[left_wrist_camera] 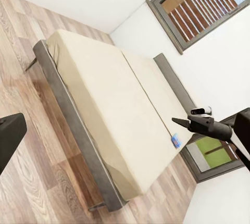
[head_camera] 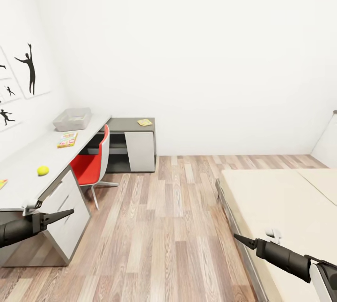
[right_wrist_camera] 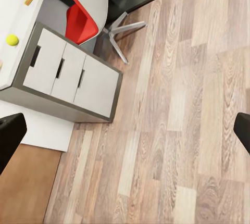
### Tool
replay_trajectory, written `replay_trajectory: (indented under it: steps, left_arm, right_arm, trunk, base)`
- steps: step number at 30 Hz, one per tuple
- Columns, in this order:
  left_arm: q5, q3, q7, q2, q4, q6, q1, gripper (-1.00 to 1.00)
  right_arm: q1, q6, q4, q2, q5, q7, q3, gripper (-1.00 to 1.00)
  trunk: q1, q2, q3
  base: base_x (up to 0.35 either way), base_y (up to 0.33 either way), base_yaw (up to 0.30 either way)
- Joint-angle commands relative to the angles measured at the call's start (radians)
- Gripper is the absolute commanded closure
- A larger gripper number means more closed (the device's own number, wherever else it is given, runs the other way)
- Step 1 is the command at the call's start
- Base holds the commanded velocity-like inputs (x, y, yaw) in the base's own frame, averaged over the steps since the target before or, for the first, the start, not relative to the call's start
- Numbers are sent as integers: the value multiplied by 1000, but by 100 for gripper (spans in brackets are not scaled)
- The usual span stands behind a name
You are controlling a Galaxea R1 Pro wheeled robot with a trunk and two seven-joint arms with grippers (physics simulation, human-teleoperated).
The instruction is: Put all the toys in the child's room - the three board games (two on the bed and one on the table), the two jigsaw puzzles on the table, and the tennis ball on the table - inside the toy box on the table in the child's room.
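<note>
On the long pale table point(head_camera: 28, 171) along the left wall stands the grey toy box point(head_camera: 72, 119) at its far end. A colourful board game point(head_camera: 67, 139) lies in front of it, and the tennis ball point(head_camera: 43, 170) sits nearer me. A thin colourful piece point(head_camera: 2, 183) shows at the picture's edge. A yellowish jigsaw puzzle point(head_camera: 145, 122) lies on the lower dark desk. The beige bed point(head_camera: 281, 203) is on the right; in the left wrist view a small blue board game point(left_wrist_camera: 176, 141) lies on it. My left gripper point(head_camera: 70, 211) and right gripper point(head_camera: 236, 236) hang open and empty.
A red swivel chair point(head_camera: 91, 164) is tucked under the table beside a grey drawer unit point(head_camera: 70, 208). Wood-plank floor point(head_camera: 164, 227) runs between table and bed. Black sports-silhouette pictures point(head_camera: 28, 70) hang on the left wall. A dark-framed window point(left_wrist_camera: 200, 5) is behind the bed.
</note>
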Motion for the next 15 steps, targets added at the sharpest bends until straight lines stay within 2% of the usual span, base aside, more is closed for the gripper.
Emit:
replay_trajectory:
  steps: [1, 15]
  left_arm:
    - [-1, 0, -4, 0, 0, 11, -1, -100]
    - [-1, 0, -4, 0, -1, 11, -1, -100]
  right_arm:
    - [-1, 5, 0, 0, -3, 2, -1, -100]
    - [-1, 5, 0, 0, -3, 2, -1, -100]
  trunk:
    - [1, -2, -2]
    - [1, -2, -2]
  base:
    - [-35, 0, 0]
    - [-9, 0, 0]
